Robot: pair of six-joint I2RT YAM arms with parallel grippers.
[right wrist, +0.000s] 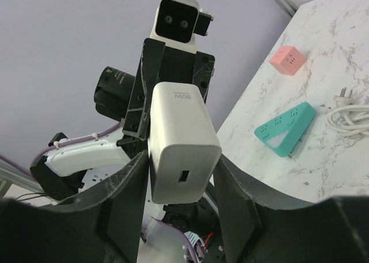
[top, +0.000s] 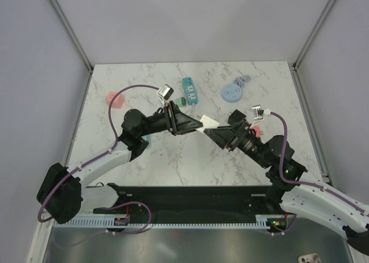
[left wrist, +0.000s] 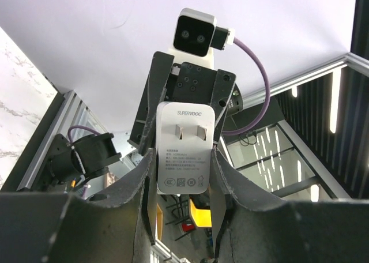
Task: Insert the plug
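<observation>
Both arms [top: 138, 127] lean inward — fingers [left wrist: 144, 185] pinching one charger [left wrist: 183, 147].

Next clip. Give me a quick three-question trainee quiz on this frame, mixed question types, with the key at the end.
1. True or false: the white charger is lying on the table.
2. In the left wrist view, which face of the charger points at the camera? A) the two flat prongs B) the USB port C) a blank side
3. Fill in: the power strip on the table is ____ in colour.
Key: 1 false, it is held off the table between the left gripper and the right gripper. 2 A. 3 teal.
</observation>
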